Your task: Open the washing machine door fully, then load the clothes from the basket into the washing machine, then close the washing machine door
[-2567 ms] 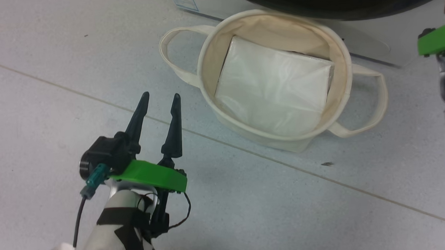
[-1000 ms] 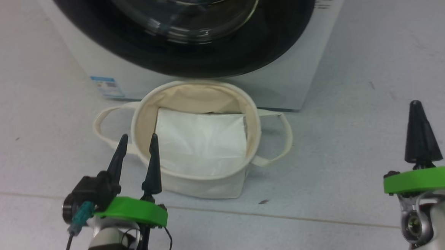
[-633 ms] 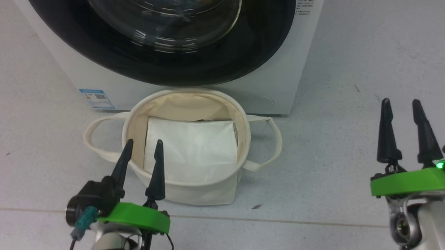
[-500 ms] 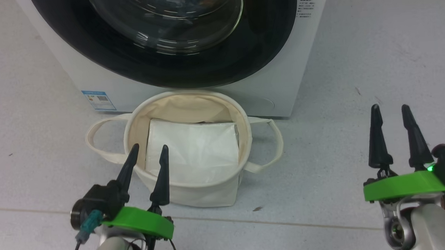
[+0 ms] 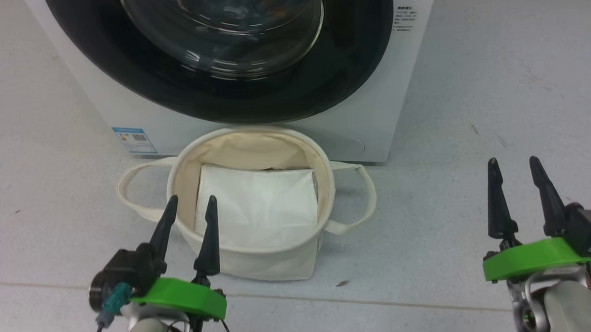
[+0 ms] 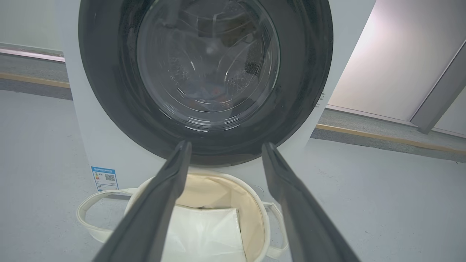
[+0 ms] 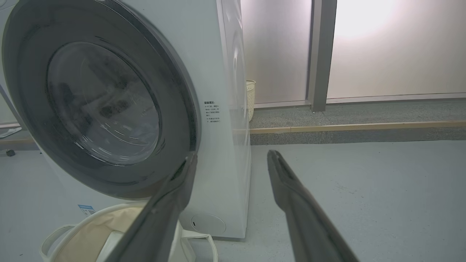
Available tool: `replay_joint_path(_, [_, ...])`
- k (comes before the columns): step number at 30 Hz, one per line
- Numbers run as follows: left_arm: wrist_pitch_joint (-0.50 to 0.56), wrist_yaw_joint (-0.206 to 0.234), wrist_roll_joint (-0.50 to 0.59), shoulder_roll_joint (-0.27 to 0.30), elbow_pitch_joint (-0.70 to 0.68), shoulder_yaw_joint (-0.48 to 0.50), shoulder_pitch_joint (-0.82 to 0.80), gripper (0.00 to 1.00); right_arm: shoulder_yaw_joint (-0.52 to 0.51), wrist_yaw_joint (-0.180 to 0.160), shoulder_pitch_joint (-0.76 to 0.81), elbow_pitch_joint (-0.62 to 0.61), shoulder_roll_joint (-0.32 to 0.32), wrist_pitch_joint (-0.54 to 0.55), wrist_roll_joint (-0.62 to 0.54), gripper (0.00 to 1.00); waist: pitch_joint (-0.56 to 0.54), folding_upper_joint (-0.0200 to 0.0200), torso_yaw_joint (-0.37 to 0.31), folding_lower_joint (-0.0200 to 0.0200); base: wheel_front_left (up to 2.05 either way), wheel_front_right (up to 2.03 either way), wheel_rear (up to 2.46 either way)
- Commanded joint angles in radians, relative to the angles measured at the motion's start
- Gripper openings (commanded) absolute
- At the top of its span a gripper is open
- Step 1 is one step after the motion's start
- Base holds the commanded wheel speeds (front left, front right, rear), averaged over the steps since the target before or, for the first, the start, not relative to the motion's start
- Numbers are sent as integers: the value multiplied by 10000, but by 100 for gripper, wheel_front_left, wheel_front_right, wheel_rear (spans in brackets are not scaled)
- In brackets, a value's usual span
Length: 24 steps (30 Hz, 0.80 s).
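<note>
the washing machine stands on the grey floor with the washing machine door shut flush against its front. behind the glass the clothes show dimly as blue fabric with orange spots. the basket sits just before the machine, a white liner sheet lying in it. the left gripper hovers at the basket's near rim, the right gripper well off to the right — both with jaws spread, holding nothing.
</note>
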Motion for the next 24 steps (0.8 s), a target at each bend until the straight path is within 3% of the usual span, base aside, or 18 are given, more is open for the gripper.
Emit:
replay_joint_path(1, [-47, 61, 80, 164, -362, 341, -55, 100, 188, -13, -123, -274, 24, 23, -102, 100, -21, 0, -12, 0, 0, 0, 0])
replay_joint_path(24, [-47, 169, 105, 164, -202, 304, 81, 100, 312, -13, -47, -207, 68, 23, -896, 100, -322, 0, 94, 0, 0, 0, 0])
